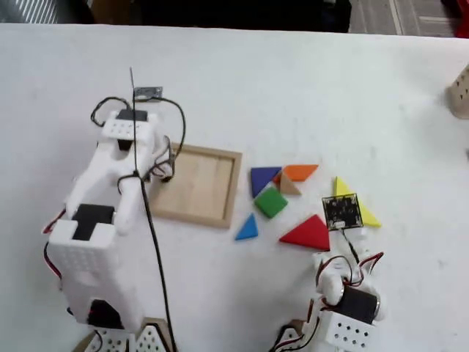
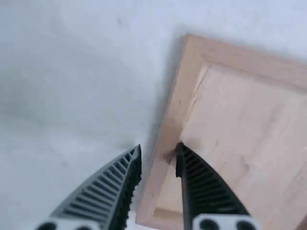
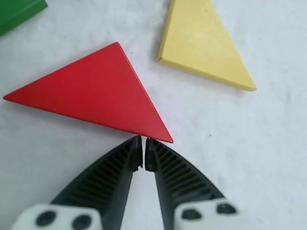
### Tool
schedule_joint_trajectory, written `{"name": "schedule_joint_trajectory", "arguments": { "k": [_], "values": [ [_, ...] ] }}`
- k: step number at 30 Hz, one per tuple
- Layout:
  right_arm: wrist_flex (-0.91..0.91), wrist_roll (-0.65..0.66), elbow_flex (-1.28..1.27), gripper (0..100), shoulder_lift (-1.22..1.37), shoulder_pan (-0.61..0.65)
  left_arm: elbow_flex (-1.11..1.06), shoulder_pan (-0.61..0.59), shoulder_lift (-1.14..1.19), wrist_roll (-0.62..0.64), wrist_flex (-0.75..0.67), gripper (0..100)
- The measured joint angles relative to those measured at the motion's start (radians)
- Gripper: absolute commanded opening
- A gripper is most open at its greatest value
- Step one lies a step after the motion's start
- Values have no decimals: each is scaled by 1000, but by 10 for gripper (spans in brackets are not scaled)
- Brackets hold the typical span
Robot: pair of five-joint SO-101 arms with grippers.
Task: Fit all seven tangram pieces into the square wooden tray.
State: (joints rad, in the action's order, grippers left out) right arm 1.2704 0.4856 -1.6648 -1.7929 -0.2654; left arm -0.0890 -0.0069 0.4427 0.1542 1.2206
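Seven tangram pieces show in my high view, all on the white bench [image 1: 315, 88] to the right of the square wooden tray [image 1: 199, 183]: a dark blue triangle [image 1: 261, 179], an orange parallelogram [image 1: 301, 171], a small tan triangle [image 1: 290, 185], a green square [image 1: 270, 201], a small blue triangle [image 1: 248, 229], a red triangle [image 1: 308, 233] and a yellow triangle [image 1: 368, 216].

The wrist cameras give me what that view lacks. The left claw [image 2: 158, 148] is narrowly parted and straddles the tray's left rim, with one ribbed dark finger on the bench side and the other over the tray floor. I cannot tell whether the pads press the rim. The right claw [image 3: 143, 143] is closed to a thin slit and holds nothing, its tips just beside a sharp corner of the red triangle.

From above, the left arm covers the tray's left edge, and the right arm's circuit board [image 1: 341, 210] hides the middle of the yellow triangle.

The tray is pale grained wood with a raised rim. The pieces look matt, with crisp edges.
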Motion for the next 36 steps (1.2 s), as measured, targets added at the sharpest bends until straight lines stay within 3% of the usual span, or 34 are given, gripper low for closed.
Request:
{"name": "schedule_joint_trajectory", "arguments": {
  "k": [5, 9, 14, 20, 25, 30, 36],
  "values": [
    [0, 0, 0, 21, 0, 0, 2, 0, -2, 104, 26, 154],
    [-3, 0, 0, 21, 0, 0, 2, -12, -14, 107, 32, 155],
    [-61, 0, 0, 22, 0, 0, -121, -17, -132, -49, 46, 155],
    [-222, 0, 2, 49, 0, 0, -427, -29, -425, -172, -138, 155],
    [-230, 0, 86, 112, 0, 3, -671, -138, -677, -262, -269, 155],
    [-203, 0, 189, 75, 0, 97, -910, -259, -862, -361, -411, 155],
    [-199, -2, 321, 75, 115, 259, -1053, -279, -1002, -399, -477, 155]
  ]
}}
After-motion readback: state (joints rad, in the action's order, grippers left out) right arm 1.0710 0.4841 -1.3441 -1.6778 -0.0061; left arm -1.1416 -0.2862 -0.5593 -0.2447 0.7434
